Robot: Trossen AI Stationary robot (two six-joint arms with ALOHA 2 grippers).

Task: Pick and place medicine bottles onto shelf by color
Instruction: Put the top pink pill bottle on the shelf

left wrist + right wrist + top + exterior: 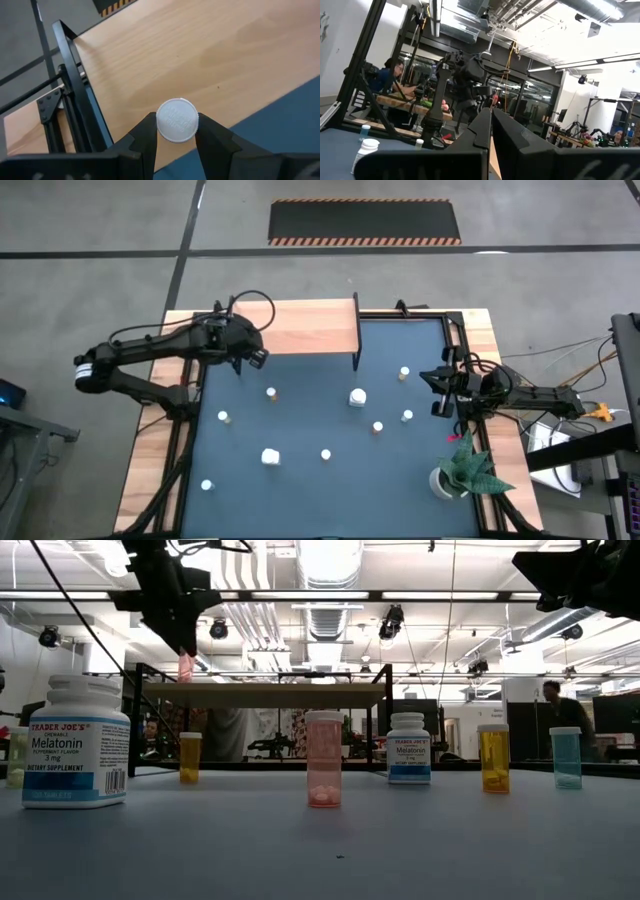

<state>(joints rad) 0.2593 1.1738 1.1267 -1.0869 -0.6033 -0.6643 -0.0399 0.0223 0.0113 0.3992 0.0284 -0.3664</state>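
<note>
Your left gripper (176, 131) was clamped on a white-capped pink bottle (177, 120), holding it over the near edge of the wooden shelf (210, 55). Beyond it, the other bottles stood scattered on the dark mat (300, 430) below. Your right gripper (441, 392) waited at the mat's right edge, fingers closed on nothing

Left pincer (185, 652) holds pink bottle (185, 666) above shelf (262, 695).
</note>
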